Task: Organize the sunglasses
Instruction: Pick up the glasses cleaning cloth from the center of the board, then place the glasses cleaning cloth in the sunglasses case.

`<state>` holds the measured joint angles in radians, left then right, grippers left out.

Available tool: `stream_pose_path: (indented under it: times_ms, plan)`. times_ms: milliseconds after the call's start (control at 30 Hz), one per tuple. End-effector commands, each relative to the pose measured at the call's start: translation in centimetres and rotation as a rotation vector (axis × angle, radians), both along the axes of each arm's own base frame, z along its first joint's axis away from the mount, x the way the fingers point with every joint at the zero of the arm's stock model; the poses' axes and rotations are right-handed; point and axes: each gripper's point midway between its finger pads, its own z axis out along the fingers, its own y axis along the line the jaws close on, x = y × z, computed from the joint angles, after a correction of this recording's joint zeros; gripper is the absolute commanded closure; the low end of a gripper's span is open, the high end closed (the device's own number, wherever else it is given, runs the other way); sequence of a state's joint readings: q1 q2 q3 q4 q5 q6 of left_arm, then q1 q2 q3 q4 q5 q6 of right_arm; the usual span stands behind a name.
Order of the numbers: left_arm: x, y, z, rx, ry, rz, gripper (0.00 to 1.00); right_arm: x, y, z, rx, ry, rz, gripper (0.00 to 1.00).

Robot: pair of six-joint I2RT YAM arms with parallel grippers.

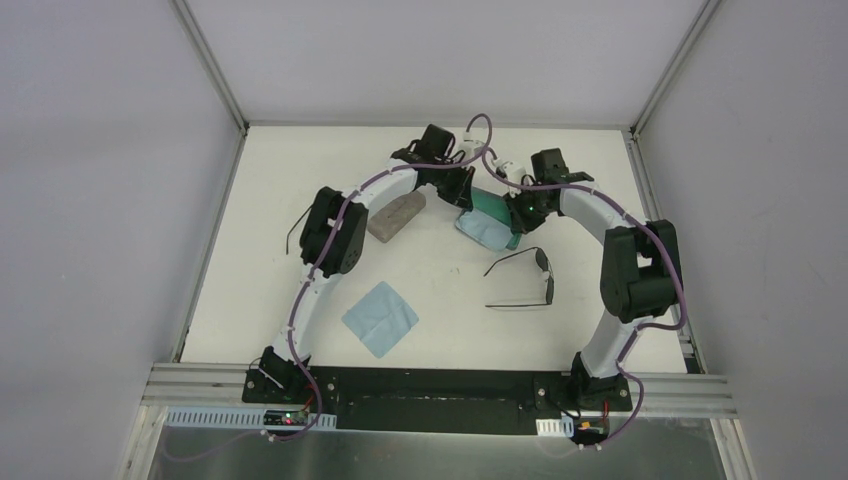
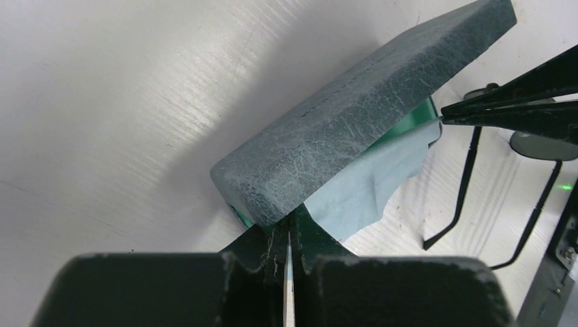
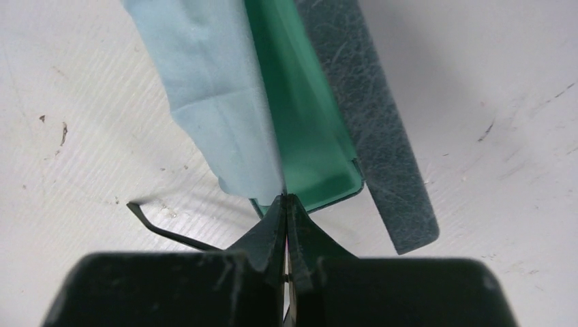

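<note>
Both end effectors are pinched together at the open case (image 2: 354, 116): the right end effector (image 3: 286, 201) nips the cloth (image 3: 211, 102), and the left end effector (image 2: 289, 235) seemingly grips the cloth's other corner. The sunglasses (image 1: 547, 278) lie on the surface nearer the right arm, temples pointing left.

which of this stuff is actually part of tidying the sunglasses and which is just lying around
In the job: sunglasses; second pair, mostly hidden behind the left arm; open green case with a cloth hanging from it.
Lying about for now: beige case; loose cloth.
</note>
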<state>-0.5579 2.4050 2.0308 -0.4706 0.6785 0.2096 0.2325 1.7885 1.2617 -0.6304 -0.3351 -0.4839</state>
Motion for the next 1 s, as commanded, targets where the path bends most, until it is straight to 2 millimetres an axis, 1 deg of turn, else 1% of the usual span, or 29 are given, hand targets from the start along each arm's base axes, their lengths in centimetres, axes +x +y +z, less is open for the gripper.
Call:
stream_pose_path:
  times_ms: [0, 233, 400, 567, 667, 967]
  plan:
    - [2.6, -0.2, 1.1, 0.023, -0.143, 0.018, 1.0, 1.3, -1.2, 1.3, -0.04, -0.071, -0.064, 1.0]
    - [2.7, -0.3, 0.8, 0.046, -0.165, 0.023, 1.0, 1.9, -1.5, 0.5, -0.064, -0.081, -0.078, 1.0]
    - [2.5, -0.6, 0.2, 0.063, -0.17, 0.021, 1.0, 2.2, -1.7, 0.1, -0.076, -0.08, -0.081, 1.0]
    - [2.6, -1.2, 0.3, 0.063, -0.184, 0.022, 1.0, 2.3, -1.9, -0.4, -0.09, -0.078, -0.081, 1.0]
    - [2.9, -1.3, 0.3, 0.075, -0.202, 0.039, 1.0, 2.2, -2.1, -0.9, -0.1, -0.072, -0.086, 1.0]
    - [3.4, -1.5, 0.3, 0.082, -0.217, 0.065, 1.0, 2.2, -2.1, -1.5, -0.117, -0.069, -0.092, 1.0]
